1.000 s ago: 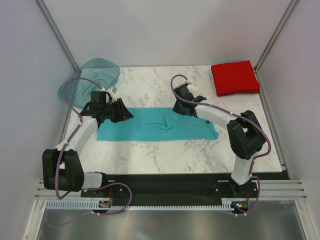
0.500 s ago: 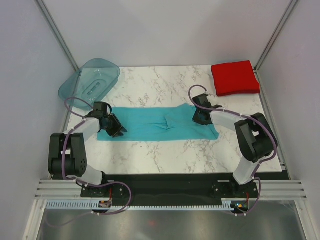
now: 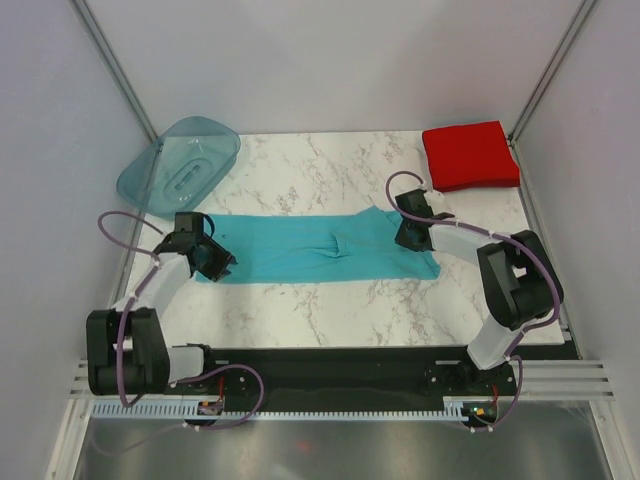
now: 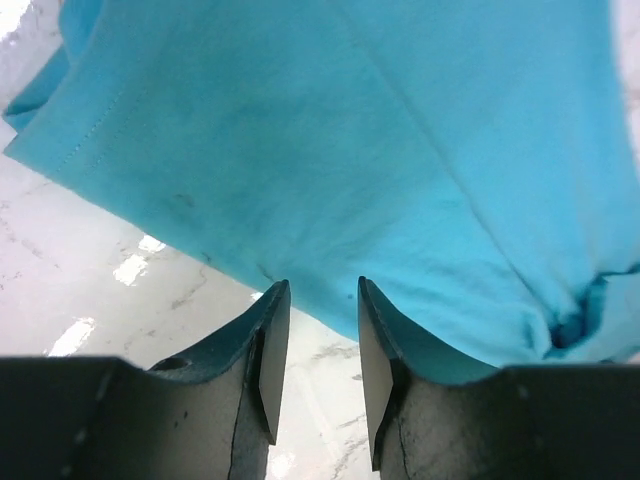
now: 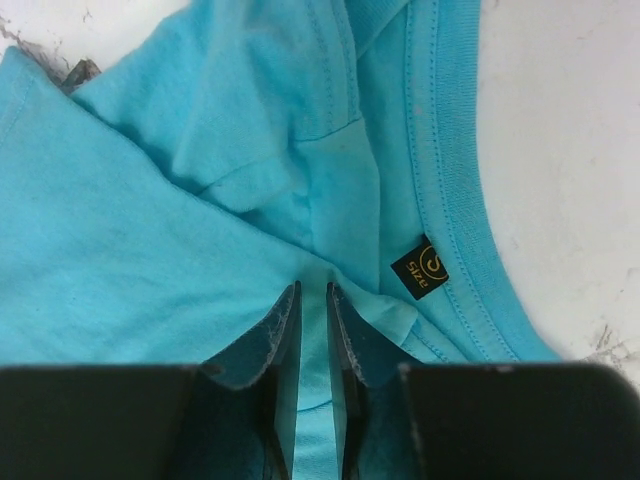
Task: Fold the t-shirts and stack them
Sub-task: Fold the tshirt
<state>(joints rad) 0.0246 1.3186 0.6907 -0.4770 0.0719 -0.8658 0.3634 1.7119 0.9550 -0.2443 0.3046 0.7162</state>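
Note:
The turquoise t-shirt (image 3: 320, 250) lies as a long folded strip across the middle of the table. The red t-shirt (image 3: 470, 156) is a folded square at the far right corner. My left gripper (image 3: 215, 262) is low at the strip's left end. In the left wrist view it (image 4: 322, 290) is open, its tips at the near hem of the shirt (image 4: 400, 150), with marble showing between them. My right gripper (image 3: 408, 235) is at the strip's right end. In the right wrist view it (image 5: 312, 288) is nearly closed on a ridge of the cloth (image 5: 150, 250) beside the black size label (image 5: 420, 266).
A translucent teal plastic tray (image 3: 180, 166) lies at the far left corner, partly off the marble tabletop (image 3: 320, 310). Metal frame posts rise at both back corners, and plain walls enclose the left and right sides.
Both arms have moved outward and down, toward the strip's ends. The left gripper went to the left end, the right gripper to the collar end. The shirt has hardly moved.

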